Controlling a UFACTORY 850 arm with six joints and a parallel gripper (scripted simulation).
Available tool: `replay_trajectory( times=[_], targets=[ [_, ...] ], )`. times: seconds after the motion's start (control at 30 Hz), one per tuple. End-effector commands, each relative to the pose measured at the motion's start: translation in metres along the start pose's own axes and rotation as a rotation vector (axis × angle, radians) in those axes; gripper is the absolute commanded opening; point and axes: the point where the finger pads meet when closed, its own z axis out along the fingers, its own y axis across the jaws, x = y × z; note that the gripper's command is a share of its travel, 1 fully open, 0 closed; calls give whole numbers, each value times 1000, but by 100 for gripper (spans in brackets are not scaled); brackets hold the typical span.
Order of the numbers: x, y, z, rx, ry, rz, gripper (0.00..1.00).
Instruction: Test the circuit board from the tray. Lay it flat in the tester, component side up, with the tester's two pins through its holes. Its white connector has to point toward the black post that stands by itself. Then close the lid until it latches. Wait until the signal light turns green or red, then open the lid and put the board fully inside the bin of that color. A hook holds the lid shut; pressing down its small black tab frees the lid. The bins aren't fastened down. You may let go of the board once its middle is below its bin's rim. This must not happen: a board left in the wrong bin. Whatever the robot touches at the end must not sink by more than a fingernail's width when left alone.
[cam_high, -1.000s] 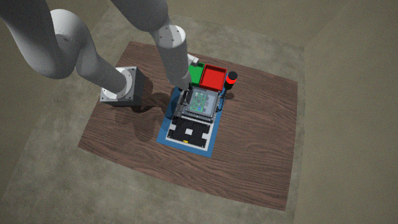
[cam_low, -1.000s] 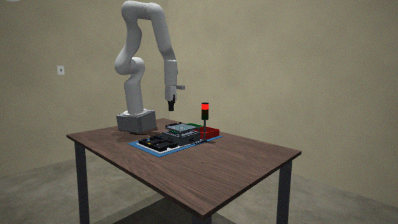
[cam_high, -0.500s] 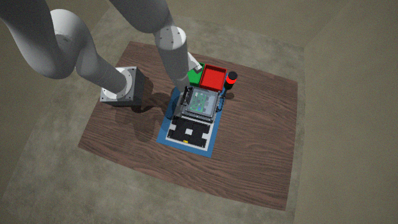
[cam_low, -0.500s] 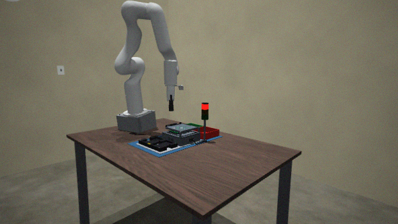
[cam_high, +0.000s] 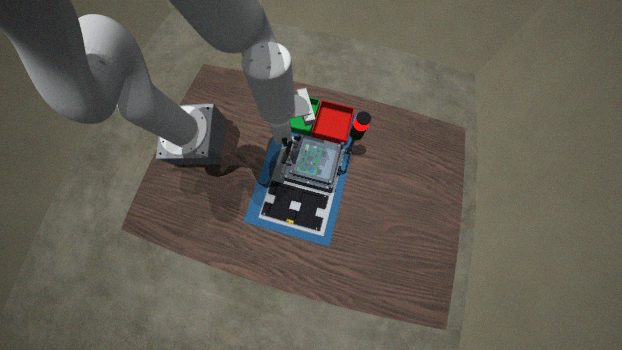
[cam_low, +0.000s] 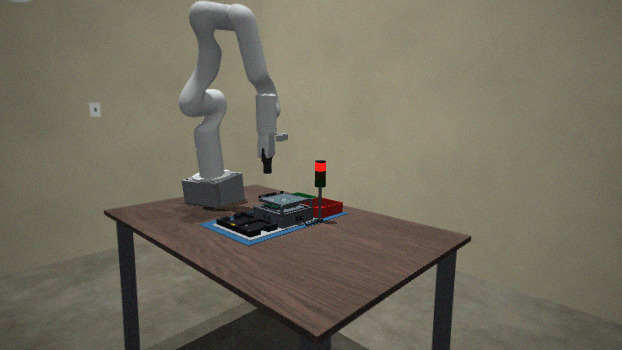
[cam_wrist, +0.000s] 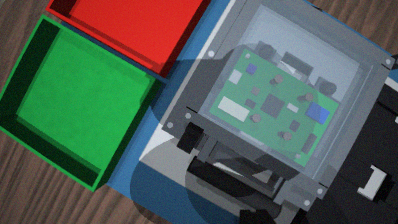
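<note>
The green board (cam_high: 310, 159) (cam_wrist: 272, 105) lies flat, component side up, in the tester (cam_high: 280, 172) (cam_low: 290, 218) under the clear lid window. Its white connector (cam_wrist: 233, 108) is at the end nearer the bins. The lid (cam_high: 327, 162) (cam_low: 285, 201) (cam_wrist: 345, 142) is down over the tester; whether the hook holds it cannot be told. The signal light (cam_high: 361, 125) (cam_low: 320, 167) glows red. The red bin (cam_high: 333, 121) (cam_low: 331, 207) (cam_wrist: 145, 30) and green bin (cam_high: 302, 126) (cam_wrist: 85, 95) are empty. My gripper (cam_high: 286, 149) (cam_low: 267, 172) is shut and empty, high above the tester's handle side.
The black tray (cam_high: 307, 192) (cam_low: 245, 225) holds no board and sits beside the tester on the blue mat (cam_high: 254, 216) (cam_low: 249, 242). The light's pole (cam_low: 320, 200) stands near the red bin. A cable (cam_high: 345, 162) runs beside the tester.
</note>
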Motion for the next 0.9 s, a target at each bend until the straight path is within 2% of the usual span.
replay_trajectory(
  times=[0.0,0.07,0.47,0.87],
  targets=[
    [1,0,0,-40,7,163,0],
    [1,0,0,-40,7,163,0],
    [1,0,0,-39,12,457,0],
    [1,0,0,-39,13,507,0]
  ],
)
